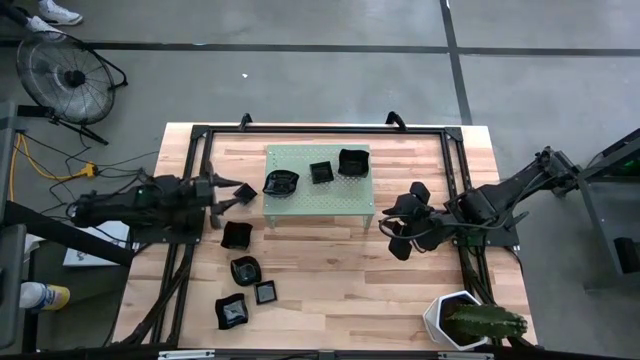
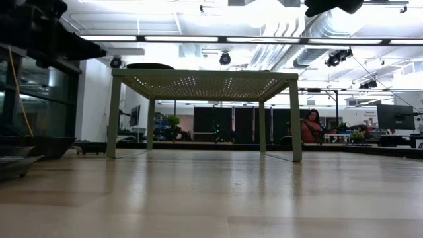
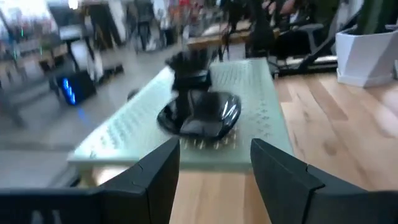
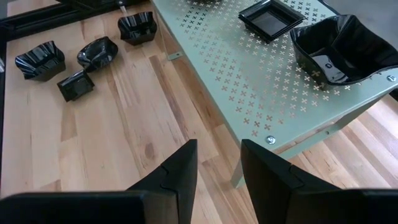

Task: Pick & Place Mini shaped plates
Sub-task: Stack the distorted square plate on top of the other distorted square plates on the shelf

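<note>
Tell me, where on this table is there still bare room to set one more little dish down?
Bare wood lies between the raised green shelf, the white plant pot and the five black dishes on the table's left. The shelf's front strip is also free; its middle is crowded with three dishes.

Robotics lab or workshop, open-plan. Concrete floor (image 1: 300, 80) with dark seams surrounding wooden worktable (image 1: 330, 290) on black frame. Floor fan (image 1: 62, 75) standing beside it. Ceiling ducting (image 2: 317, 39) and strip lights showing overhead; monitors (image 2: 395, 116) glowing behind; person (image 2: 309, 127) sitting at distant desk.
</note>
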You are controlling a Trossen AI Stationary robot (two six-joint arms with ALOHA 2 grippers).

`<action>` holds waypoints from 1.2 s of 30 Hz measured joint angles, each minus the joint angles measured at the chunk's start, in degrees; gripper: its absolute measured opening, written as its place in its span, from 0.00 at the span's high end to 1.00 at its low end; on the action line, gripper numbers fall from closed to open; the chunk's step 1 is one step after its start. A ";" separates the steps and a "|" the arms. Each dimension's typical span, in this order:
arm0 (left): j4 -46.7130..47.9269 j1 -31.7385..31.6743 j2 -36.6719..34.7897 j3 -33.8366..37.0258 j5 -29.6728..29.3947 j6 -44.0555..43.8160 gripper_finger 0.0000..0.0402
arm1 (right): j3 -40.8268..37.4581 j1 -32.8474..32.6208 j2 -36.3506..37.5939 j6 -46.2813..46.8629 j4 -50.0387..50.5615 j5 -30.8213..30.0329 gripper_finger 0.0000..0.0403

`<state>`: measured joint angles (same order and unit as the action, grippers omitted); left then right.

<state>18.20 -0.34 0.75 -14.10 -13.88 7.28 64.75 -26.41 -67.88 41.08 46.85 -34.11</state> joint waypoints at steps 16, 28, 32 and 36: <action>36.84 0.00 3.82 -9.84 0.90 -28.18 0.52 | 0.00 0.00 0.00 -0.04 -0.11 -0.46 0.71; 35.93 0.00 19.60 -9.84 10.96 -22.97 0.52 | 0.00 0.00 -0.46 -1.53 -0.37 -0.44 0.71; 35.96 0.00 25.31 -9.84 17.75 -17.42 0.52 | 0.00 0.00 -1.67 -1.70 -0.37 -0.14 0.71; 35.98 0.00 29.82 -9.84 23.28 -16.40 0.52 | 0.00 0.00 -3.31 -1.73 -0.35 0.48 0.71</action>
<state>54.17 -0.34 30.57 -23.94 9.41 -9.12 64.75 -26.41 -71.18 39.35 46.50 -33.62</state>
